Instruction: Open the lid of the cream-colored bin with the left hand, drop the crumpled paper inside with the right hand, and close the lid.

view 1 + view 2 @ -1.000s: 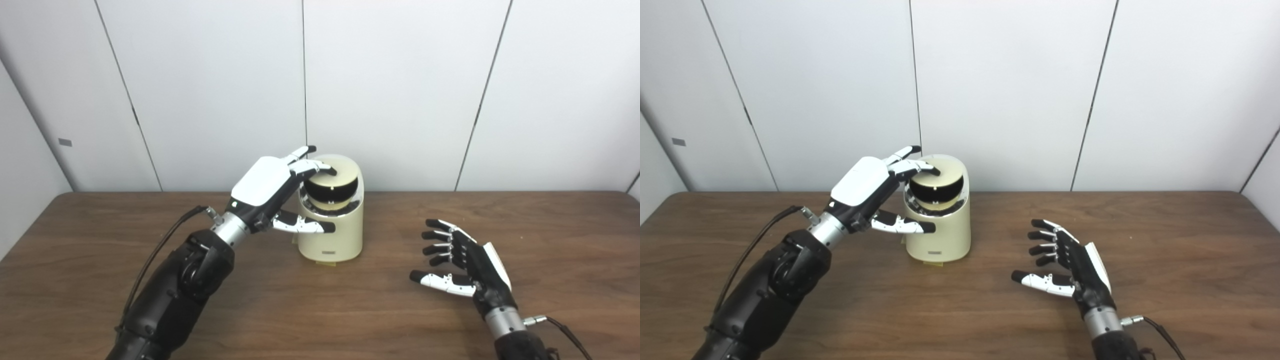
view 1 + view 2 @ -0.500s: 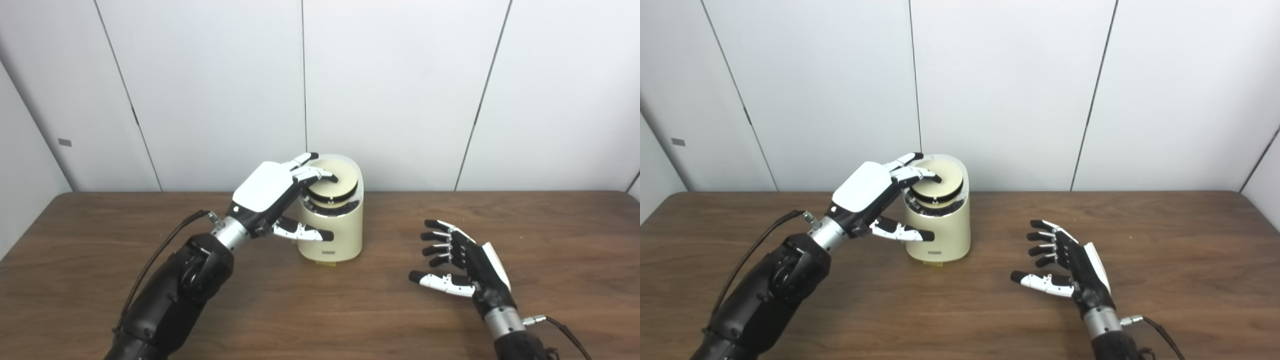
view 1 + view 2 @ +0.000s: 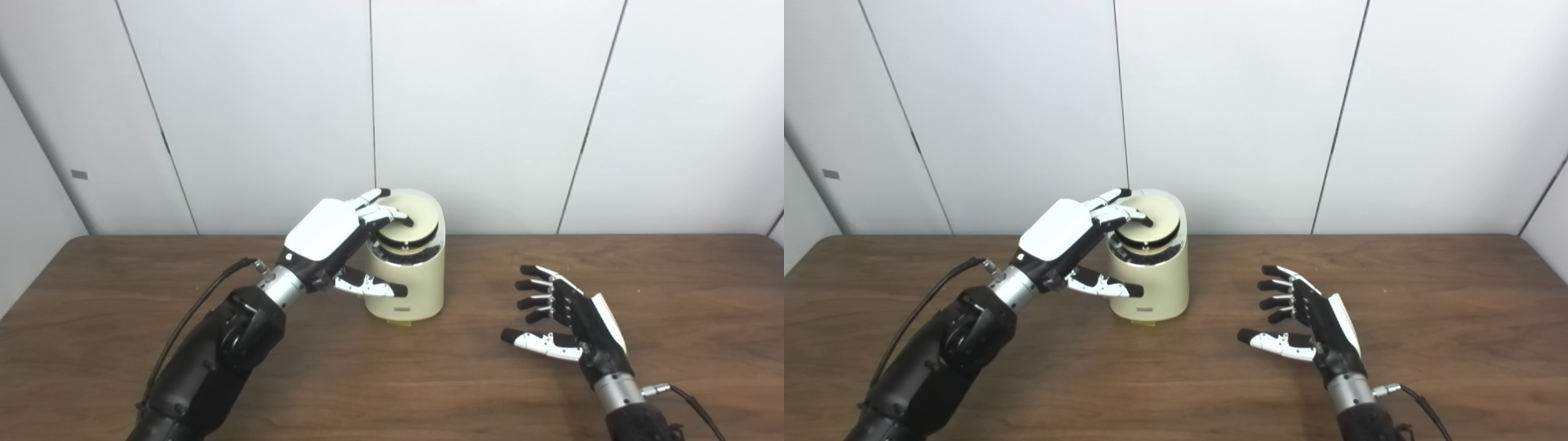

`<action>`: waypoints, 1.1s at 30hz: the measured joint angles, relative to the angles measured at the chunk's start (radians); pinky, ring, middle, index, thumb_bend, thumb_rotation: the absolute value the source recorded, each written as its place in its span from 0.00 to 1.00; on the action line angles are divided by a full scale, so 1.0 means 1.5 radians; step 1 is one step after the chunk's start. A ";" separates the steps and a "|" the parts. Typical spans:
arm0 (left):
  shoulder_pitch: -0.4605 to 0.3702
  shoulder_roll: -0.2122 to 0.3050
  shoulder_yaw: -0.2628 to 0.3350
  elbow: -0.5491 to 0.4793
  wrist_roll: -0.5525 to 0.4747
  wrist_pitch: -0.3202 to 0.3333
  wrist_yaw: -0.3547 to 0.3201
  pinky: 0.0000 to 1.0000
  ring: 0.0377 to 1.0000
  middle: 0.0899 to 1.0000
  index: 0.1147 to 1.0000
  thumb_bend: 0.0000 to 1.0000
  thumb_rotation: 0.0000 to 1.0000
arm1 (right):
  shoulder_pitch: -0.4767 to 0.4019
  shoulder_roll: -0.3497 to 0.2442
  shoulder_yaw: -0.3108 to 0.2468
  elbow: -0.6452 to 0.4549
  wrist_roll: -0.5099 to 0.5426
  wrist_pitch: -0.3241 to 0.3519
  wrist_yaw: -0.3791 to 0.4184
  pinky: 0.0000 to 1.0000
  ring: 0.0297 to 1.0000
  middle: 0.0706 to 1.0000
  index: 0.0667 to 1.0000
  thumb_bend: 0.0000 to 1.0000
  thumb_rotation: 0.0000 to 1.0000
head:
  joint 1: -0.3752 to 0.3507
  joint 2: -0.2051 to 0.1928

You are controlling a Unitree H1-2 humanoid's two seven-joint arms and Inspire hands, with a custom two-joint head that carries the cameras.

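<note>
Left hand (image 3: 334,229) reaches in from the left and rests its fingertips (image 3: 401,217) on the lid (image 3: 411,222) of the cream-colored bin (image 3: 405,288); fingers extended and spread, thumb lying along the bin's left wall just below the rim, so the hand presses on the lid rather than clasping anything. Left eye view: bin stands upright near the far edge of the table (image 3: 392,380), a little left of centre, directly ahead of the left hand and well apart from the right hand (image 3: 566,318). Lid sits nearly flat in the bin's mouth, with a thin dark gap showing beneath its near edge. Right hand hovers low over the table to the right of the bin, palm facing left, fingers apart, holding nothing. Crumpled paper not visible in either view. Right eye view: same layout seen from slightly further right; the bin (image 3: 1150,285) appears just right of the wall seam, the left hand (image 3: 1059,229) again has its fingertips on the lid (image 3: 1151,222). This view shows about as much bare table between the bin and the empty, spread right hand (image 3: 1311,318), and more of the table's right end; the left eye view shows more of the left forearm and its cable.
</note>
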 measured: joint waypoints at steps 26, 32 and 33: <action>0.019 0.011 -0.012 -0.026 0.017 0.014 -0.014 0.85 0.92 0.75 0.74 0.83 0.50 | 0.000 0.000 0.005 -0.005 0.001 0.011 0.000 0.50 0.61 0.70 0.76 0.76 0.18 | -0.004 0.012; 0.018 0.017 -0.022 -0.036 0.029 0.033 -0.026 0.88 0.92 0.74 0.72 0.85 0.49 | 0.000 0.000 0.005 -0.008 0.001 0.011 0.000 0.51 0.61 0.70 0.76 0.77 0.18 | -0.005 0.014; 0.019 0.018 -0.023 -0.037 0.029 0.034 -0.027 0.89 0.92 0.74 0.72 0.85 0.49 | 0.000 0.000 0.005 -0.008 0.001 0.011 0.000 0.51 0.61 0.71 0.76 0.76 0.18 | -0.005 0.015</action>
